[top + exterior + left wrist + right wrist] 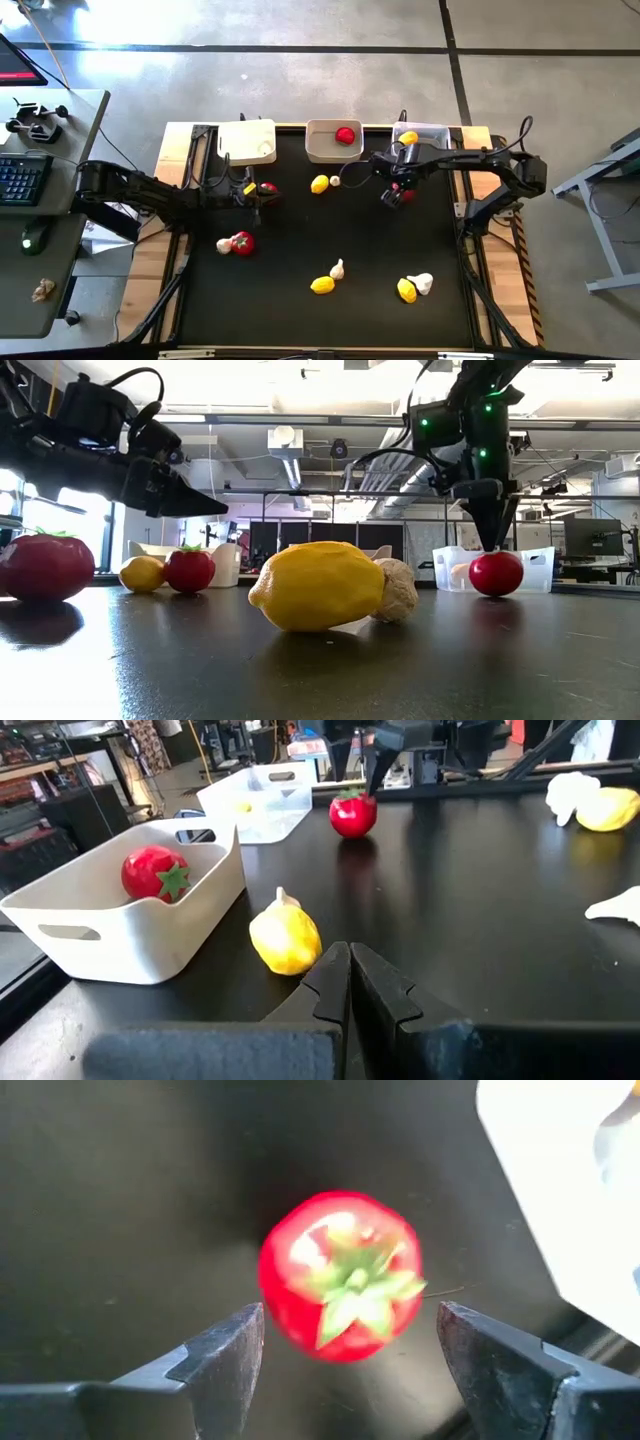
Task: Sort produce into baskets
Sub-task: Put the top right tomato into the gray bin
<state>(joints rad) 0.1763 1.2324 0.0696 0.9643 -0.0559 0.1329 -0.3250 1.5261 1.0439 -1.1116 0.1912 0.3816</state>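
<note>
barely begun: one tomato (345,135) binned, most produce loose, right gripper (350,1345) spread wide around another tomato (342,1275), gripping nothing.

a keyboard (22,177) and a clamp (35,121) sit on the grey side desk (70,215).

The red round tomatoes' nearest piece (42,565) is cut by the low view's edge. The beige garlic bulb (396,591) sits half hidden behind a yellow oval lemon (318,599). The translucent plastic bin's (530,568) contents are indistinct.
</note>
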